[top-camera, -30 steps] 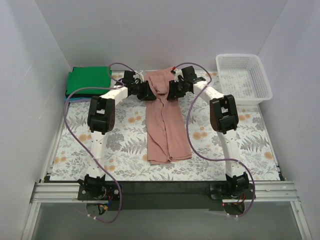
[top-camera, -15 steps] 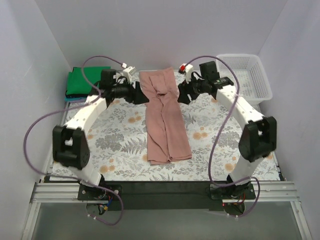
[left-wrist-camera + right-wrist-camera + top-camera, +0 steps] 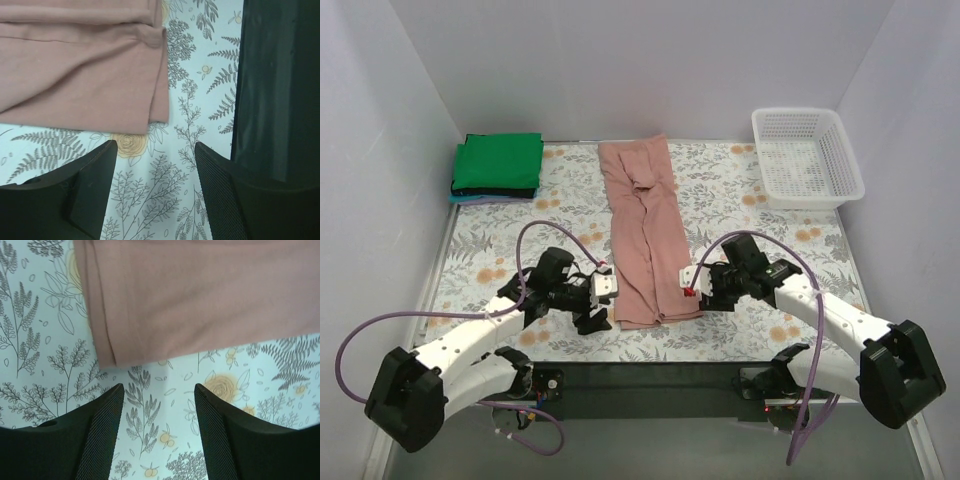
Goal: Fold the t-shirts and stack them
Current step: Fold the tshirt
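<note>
White walls (image 3: 640,60) stand on three sides of a table covered with a flowery table cloth (image 3: 760,215) that has grey ferns and orange blooms on it.

The left pincer (image 3: 600,306) is low over the near part of the table. Its two black fingers (image 3: 90,180) are wide apart and hold nothing. Between them you can see only flowery cloth. Just past its tips lies the near left corner of the dusty pink-brown t-shirt (image 3: 80,75). The fingers do not touch it.

The right pincer (image 3: 696,291) is low on the other side. Its black fingers (image 3: 100,430) are also wide apart and hold nothing. The near right corner of the pink-brown shirt (image 3: 200,300) lies just past its tips, with a bit of flowery cloth in between.

The pink-brown shirt (image 3: 650,240) lies flat in the middle of the table. It is folded into a long, narrow strip that runs from the far edge to the near part. It has a few wrinkles near its far end. The two pincers sit on each side of its near end.

In the far left corner, well away from the pincers, is a bright green folded t-shirt (image 3: 500,162). It lies on top of a small pile with a dark piece and a light blue piece (image 3: 480,199) under it.

In the far right corner is a white plastic mesh basket (image 3: 806,112).

Purple cables (image 3: 560,228) loop along both white arms.
</note>
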Available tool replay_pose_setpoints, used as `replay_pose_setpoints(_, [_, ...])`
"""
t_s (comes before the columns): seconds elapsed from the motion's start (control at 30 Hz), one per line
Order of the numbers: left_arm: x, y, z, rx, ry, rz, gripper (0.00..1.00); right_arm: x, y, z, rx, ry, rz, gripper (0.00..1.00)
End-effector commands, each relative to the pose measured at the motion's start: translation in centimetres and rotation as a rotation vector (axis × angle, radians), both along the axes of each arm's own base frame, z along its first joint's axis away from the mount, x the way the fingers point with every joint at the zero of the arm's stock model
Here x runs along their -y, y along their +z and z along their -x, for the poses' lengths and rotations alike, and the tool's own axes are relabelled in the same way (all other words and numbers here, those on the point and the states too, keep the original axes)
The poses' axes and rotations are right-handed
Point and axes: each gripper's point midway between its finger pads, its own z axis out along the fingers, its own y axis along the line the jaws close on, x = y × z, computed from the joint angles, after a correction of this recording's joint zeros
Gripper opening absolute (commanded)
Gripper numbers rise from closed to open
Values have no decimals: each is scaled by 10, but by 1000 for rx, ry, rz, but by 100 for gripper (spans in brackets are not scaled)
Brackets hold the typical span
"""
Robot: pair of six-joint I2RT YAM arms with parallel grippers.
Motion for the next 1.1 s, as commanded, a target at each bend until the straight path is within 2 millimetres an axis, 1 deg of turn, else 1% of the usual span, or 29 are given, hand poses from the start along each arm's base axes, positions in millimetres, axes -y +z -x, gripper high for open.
replay_pose_setpoints(0.0, [8, -1, -6, 79, -32, -17, 62, -25, 12, -10, 191, 162, -47, 64])
replay_pose_setpoints(0.13, [16, -6, -4, 85, -58, -14, 62, -38, 6, 4, 161, 210, -64, 62])
replay_pose_setpoints(0.17, [17, -6, -4, 89, -65, -14, 62, -42, 1, 11, 144, 234, -58, 62])
replay_pose_setpoints(0.27, [19, -12, 0, 96, -96, -24, 62, -43, -9, 19, 117, 253, -39, 60])
replay_pose_setpoints(0.4, [24, -15, 3, 102, -118, -24, 62, -41, -18, 26, 91, 264, -28, 59])
replay_pose_setpoints(0.5, [27, -16, 5, 96, -127, -27, 61, -40, -19, 33, 87, 284, -31, 59])
replay_pose_setpoints(0.63, [33, -21, 9, 90, -141, -35, 61, -34, -32, 43, 55, 301, -2, 60])
replay_pose_setpoints(0.67, [32, -25, 9, 85, -139, -50, 61, -33, -36, 43, 47, 302, 7, 61])
replay_pose_setpoints(0.77, [36, -30, 8, 92, -144, -63, 61, -27, -48, 42, 39, 285, 42, 61])
replay_pose_setpoints(0.83, [38, -33, 9, 81, -148, -70, 61, -26, -52, 38, 44, 270, 59, 59])
replay_pose_setpoints(0.9, [39, -38, 9, 86, -152, -85, 60, -24, -57, 38, 26, 258, 77, 52])
replay_pose_setpoints(0.93, [38, -41, 9, 87, -152, -93, 59, -24, -58, 38, 21, 254, 80, 37])
replay_pose_setpoints(0.97, [37, -43, 8, 92, -154, -101, 58, -22, -61, 39, 13, 256, 87, 28])
replay_pose_setpoints(1.0, [36, -46, 9, 95, -158, -113, 57, -20, -63, 41, 8, 256, 92, 22])
replay_pose_setpoints(1.03, [36, -47, 9, 103, -164, -118, 54, -20, -63, 42, 3, 254, 93, 12])
replay_pose_setpoints(1.07, [34, -49, 10, 102, -162, -122, 54, -20, -63, 42, 2, 250, 91, 8])
